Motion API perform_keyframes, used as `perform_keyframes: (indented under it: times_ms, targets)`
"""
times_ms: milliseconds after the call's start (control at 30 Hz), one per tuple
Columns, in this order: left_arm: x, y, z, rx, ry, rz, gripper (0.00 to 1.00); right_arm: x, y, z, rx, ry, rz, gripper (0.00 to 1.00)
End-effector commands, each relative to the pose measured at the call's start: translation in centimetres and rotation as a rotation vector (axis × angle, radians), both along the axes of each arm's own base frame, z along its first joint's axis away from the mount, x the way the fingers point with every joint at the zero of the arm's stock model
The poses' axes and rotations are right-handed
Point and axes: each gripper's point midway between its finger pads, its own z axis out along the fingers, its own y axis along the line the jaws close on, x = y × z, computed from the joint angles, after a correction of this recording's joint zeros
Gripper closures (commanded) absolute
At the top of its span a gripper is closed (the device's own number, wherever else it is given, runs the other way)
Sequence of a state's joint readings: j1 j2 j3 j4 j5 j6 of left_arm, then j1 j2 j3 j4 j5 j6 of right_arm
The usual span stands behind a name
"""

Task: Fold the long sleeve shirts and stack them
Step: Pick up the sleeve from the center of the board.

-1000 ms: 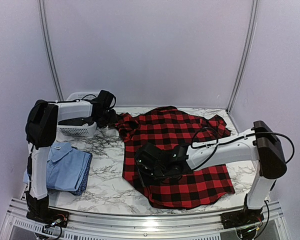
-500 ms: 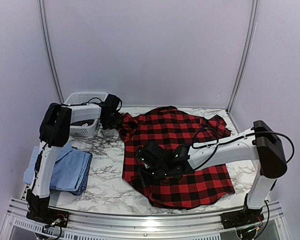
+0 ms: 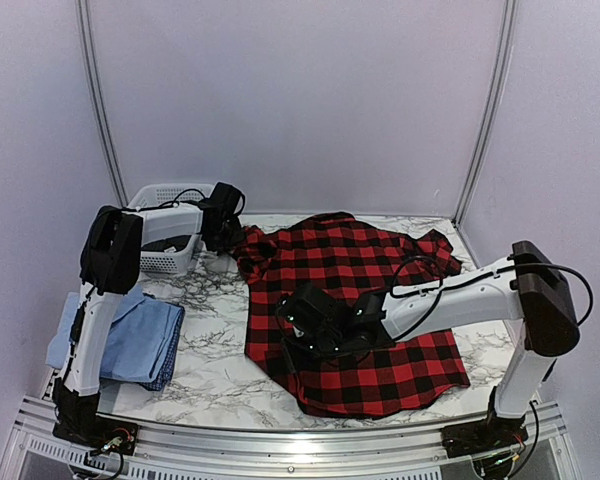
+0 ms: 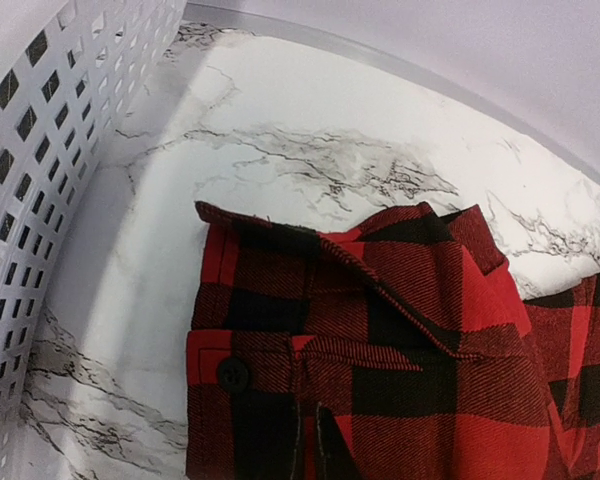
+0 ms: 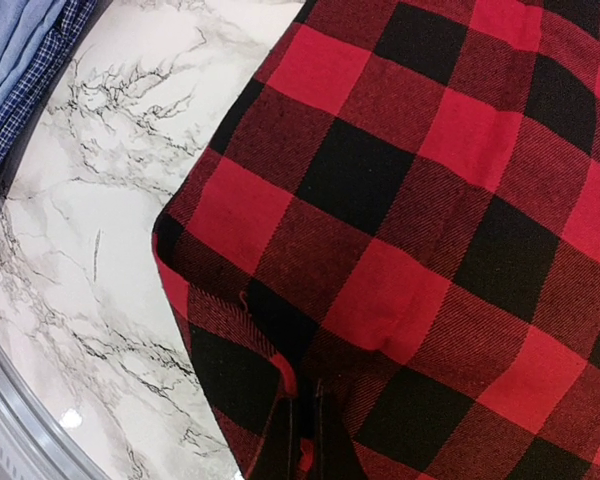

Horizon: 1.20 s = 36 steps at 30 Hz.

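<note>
The red-and-black flannel shirt lies spread over the middle and right of the marble table. My left gripper is at its back-left sleeve cuff, beside the cuff button. In the left wrist view the left gripper has its fingertips close together with cuff cloth between them. My right gripper is shut on a raised fold at the shirt's near-left edge, and the right gripper pinches red cloth. The light blue shirt lies folded at the near left.
A white mesh basket stands at the back left, just left of my left gripper, and its wall fills the left of that wrist view. Bare marble table lies between the two shirts. The blue shirt's edge shows at the top left of the right wrist view.
My left arm moved slightly right and down at the sleeve cuff and its jaws closed on the cloth. The right arm shifted slightly, still gripping the shirt.
</note>
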<state>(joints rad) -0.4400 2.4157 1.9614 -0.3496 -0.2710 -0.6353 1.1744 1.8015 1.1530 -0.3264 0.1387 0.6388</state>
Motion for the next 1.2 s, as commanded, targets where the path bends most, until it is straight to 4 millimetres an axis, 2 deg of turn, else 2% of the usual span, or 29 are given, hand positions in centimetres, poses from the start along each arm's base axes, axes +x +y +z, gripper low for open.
perform_keyframes:
  times_ms: [0, 33, 100, 167, 233, 333, 467, 733, 833, 1000, 1167]
  targets:
    - [0.0, -0.1, 1.3, 0.017, -0.010, -0.020, 0.93, 0.8, 0.3, 1.5, 0.043, -0.025, -0.004, 1.00]
    - [0.0, -0.1, 1.3, 0.020, -0.008, -0.025, 0.86, 0.8, 0.3, 1.6, 0.044, -0.026, -0.006, 1.00]
    - [-0.3, 0.0, 0.7, 0.027, 0.005, -0.026, 0.65, 0.9, 0.4, 1.6, 0.048, -0.028, -0.006, 1.00]
    - [-0.5, 0.2, 0.1, 0.038, 0.016, -0.021, 0.56, 0.8, 0.4, 1.6, 0.049, -0.025, -0.004, 1.00]
    - [-0.6, 0.3, -0.8, 0.043, 0.032, -0.018, 0.50, 0.8, 0.5, 1.5, 0.047, -0.019, 0.000, 1.00]
    - [-0.8, 0.4, -1.9, 0.045, 0.050, -0.008, 0.50, 0.5, 0.4, 1.3, 0.046, -0.012, 0.008, 1.00]
    - [-0.8, 0.4, -2.6, 0.041, 0.060, -0.001, 0.58, 0.2, -0.1, 1.1, 0.034, -0.005, 0.018, 1.00]
    - [-0.5, -0.1, -2.6, 0.025, 0.055, -0.014, 0.73, 0.2, -0.3, 1.4, 0.045, -0.013, 0.013, 1.00]
    - [-0.2, -0.3, -2.3, 0.020, 0.049, -0.024, 0.85, 0.4, -0.3, 1.5, 0.048, -0.019, 0.006, 1.00]
    - [0.4, -0.7, -0.8, 0.017, 0.018, -0.040, 0.99, 0.4, -0.5, 1.3, 0.055, -0.016, -0.018, 1.00]
    - [0.9, -0.7, 1.8, 0.015, -0.027, -0.046, 1.00, 0.5, -0.8, 1.3, 0.060, -0.018, -0.042, 1.00]
